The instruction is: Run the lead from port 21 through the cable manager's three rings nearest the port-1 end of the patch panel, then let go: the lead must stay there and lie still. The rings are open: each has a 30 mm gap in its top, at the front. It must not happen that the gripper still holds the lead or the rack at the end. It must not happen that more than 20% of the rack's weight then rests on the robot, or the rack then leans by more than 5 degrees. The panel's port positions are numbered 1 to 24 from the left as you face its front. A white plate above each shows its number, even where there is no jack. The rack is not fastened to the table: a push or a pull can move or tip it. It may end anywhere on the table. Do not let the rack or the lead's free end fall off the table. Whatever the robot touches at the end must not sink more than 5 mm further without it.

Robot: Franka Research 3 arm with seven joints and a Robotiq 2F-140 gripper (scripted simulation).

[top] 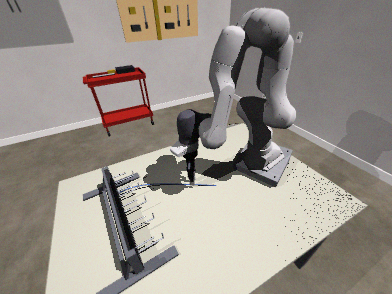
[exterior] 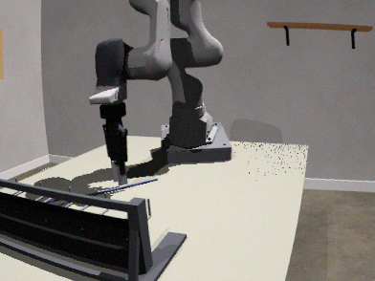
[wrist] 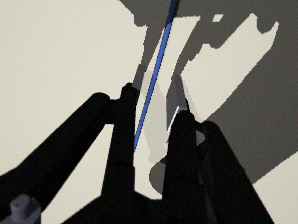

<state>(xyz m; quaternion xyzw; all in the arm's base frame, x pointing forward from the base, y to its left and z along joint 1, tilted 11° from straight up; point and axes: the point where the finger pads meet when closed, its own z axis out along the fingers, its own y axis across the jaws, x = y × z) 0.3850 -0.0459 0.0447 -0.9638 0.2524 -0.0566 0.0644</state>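
Note:
The dark rack stands at the table's left in the top view. Its thin open rings, such as the nearest one, stick out toward the robot. Port numbers are not legible. The blue lead runs from the rack's far end out over the table toward the robot; its free end shows in the top and exterior views. My gripper points down at the lead, low over the table. Its fingers are partly open, one on each side of the lead in the wrist view, with gaps showing. Contact with the lead is not visible.
The pale table top carries the rack and the robot's base. The rack's foot reaches toward the near table edge in the top view. A red cart stands on the floor beyond the table.

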